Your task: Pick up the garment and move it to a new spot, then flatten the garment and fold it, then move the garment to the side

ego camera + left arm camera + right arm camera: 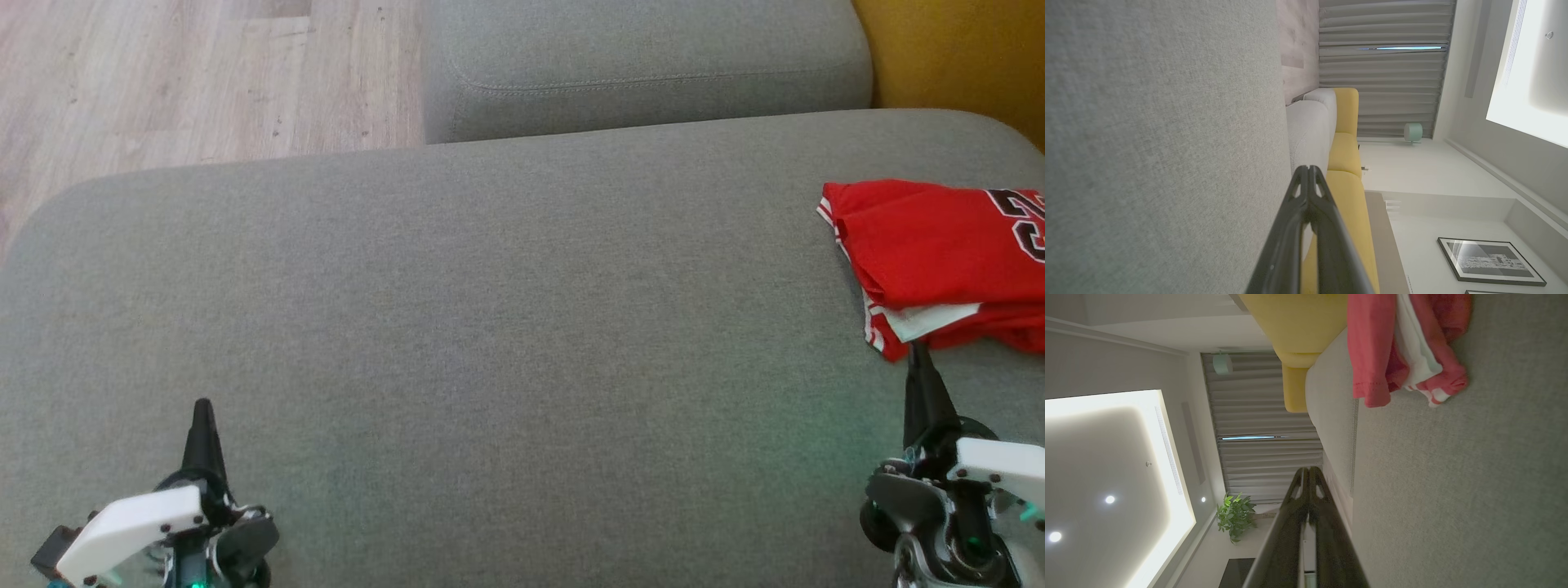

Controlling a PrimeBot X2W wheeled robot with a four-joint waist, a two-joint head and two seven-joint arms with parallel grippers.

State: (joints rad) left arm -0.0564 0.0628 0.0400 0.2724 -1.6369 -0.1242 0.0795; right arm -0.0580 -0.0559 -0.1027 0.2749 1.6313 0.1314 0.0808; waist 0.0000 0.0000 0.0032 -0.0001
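Dark fingers of the left gripper (202, 411) are pressed together with nothing between them, poised over the bare grey seat cushion (506, 327). The right gripper (920, 351) is closed and empty too. Its tips reach the near edge of the red garment (931, 245), but contact cannot be judged. The garment lies bunched in layers on the cushion's right side, white trim showing, below yellow upholstery (955, 49).

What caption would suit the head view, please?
Folded red jersey at the grey cushion's right edge, left gripper and right gripper shut.
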